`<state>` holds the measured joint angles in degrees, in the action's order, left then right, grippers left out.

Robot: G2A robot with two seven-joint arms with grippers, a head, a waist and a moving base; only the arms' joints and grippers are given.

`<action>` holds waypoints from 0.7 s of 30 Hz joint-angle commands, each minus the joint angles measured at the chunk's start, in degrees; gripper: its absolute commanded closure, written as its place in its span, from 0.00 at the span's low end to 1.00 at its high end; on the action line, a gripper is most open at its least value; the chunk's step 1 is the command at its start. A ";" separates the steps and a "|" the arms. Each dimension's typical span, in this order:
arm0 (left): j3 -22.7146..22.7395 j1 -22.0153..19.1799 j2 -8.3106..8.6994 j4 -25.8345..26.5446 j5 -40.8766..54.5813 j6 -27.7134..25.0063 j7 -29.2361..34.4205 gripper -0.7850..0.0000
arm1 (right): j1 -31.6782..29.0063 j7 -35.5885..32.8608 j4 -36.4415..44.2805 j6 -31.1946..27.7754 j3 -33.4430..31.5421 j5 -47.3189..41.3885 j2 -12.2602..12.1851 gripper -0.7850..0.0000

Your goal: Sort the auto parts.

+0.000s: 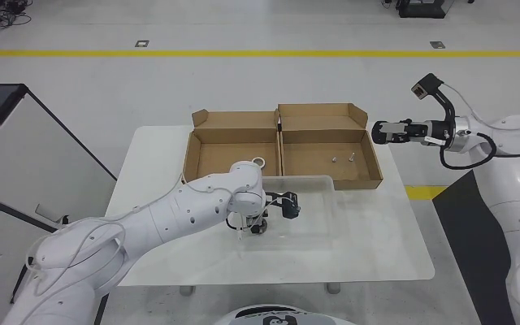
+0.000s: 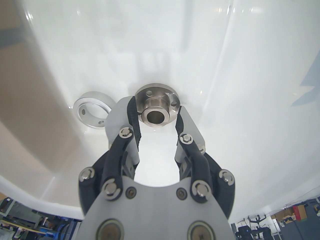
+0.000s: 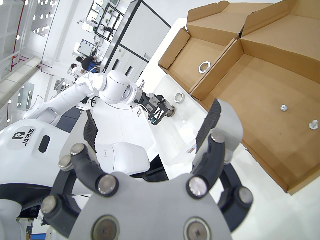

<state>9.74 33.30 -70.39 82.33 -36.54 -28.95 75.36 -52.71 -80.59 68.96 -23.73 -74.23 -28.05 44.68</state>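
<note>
My left gripper is part open around a flanged metal hub just over the floor of a white plastic bin. A silver ring collar lies beside the hub, clear of the fingers. From above, the left gripper sits inside the bin in front of two cardboard boxes. The right wrist view also shows the left gripper, the hub and the bin's collar. My right gripper is open and holds nothing; it hangs beyond the right box's outer corner.
The left box holds one ring. The right box holds two small bolts. Both boxes' flaps stand up at the back. Bare white tabletop lies right of the bin.
</note>
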 commanded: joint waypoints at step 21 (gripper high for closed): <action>0.00 0.21 -0.37 -0.69 0.02 -0.46 -0.46 0.65 | 0.00 0.00 0.00 0.00 0.00 0.00 0.00 0.00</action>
<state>9.74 33.47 -70.70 81.81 -36.41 -29.32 74.99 -52.71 -80.59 68.96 -23.73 -74.23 -28.05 44.68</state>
